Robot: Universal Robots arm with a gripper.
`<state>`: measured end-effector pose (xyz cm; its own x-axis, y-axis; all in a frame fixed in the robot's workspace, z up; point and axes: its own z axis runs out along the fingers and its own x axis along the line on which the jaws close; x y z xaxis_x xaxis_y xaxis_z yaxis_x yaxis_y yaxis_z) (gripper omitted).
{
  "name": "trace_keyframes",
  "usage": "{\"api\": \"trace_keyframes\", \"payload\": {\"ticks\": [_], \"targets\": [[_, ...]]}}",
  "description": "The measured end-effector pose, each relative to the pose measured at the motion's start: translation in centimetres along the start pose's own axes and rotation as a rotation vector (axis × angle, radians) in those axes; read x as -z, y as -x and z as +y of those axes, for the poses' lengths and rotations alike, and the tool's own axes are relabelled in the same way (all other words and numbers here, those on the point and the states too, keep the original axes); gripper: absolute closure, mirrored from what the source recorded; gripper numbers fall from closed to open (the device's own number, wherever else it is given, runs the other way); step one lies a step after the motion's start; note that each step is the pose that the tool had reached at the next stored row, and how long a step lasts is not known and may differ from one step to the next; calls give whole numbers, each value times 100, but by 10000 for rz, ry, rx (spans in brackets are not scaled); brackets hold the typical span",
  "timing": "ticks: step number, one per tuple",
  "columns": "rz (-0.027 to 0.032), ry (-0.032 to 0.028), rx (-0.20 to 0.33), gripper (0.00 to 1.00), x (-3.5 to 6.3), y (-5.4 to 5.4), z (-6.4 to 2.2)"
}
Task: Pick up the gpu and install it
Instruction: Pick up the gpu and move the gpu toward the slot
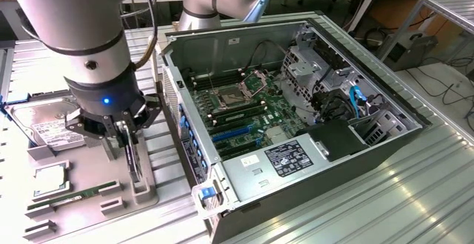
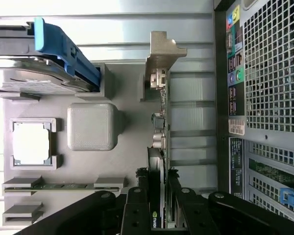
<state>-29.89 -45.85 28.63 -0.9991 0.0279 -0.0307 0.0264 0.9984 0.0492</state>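
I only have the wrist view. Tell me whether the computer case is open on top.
Observer: Yes. The computer case has its side panel off; the motherboard is exposed.
Operator: Report the expansion slots.
Observer: The blue slots look unoccupied.
Operator: Report the arm above the gpu.
Observer: A blue light glows on the wrist, just above the gripper at the gpu.

Only legible mark: green Nvidia eye logo on gpu edge. PSU label, drive label, case rear sticker: print too small to read.
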Motion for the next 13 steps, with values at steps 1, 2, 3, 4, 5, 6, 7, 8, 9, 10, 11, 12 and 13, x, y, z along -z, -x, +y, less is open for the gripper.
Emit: {"api": "trace_keyframes", "payload": {"ticks": [1, 2, 3, 4, 5, 6, 7, 8, 9, 10, 11, 12, 13], "targets": [[-1, 2, 2, 74, 44, 2, 2], [0, 2, 4, 74, 94, 3, 4], [-1, 5, 4, 74, 138, 5, 7], [0, 7, 5, 74, 189, 6, 9], [1, 9, 6, 74, 248, 8, 12], [0, 12, 8, 74, 294, 9, 14], [0, 15, 10, 74, 352, 12, 17], [0, 17, 11, 74, 401, 14, 19], [1, 19, 13, 74, 475, 17, 21], [1, 21, 14, 74, 558, 22, 23], [1, 21, 17, 74, 637, 29, 22], [1, 23, 17, 74, 695, 34, 21], [1, 23, 18, 74, 740, 39, 20]]}}
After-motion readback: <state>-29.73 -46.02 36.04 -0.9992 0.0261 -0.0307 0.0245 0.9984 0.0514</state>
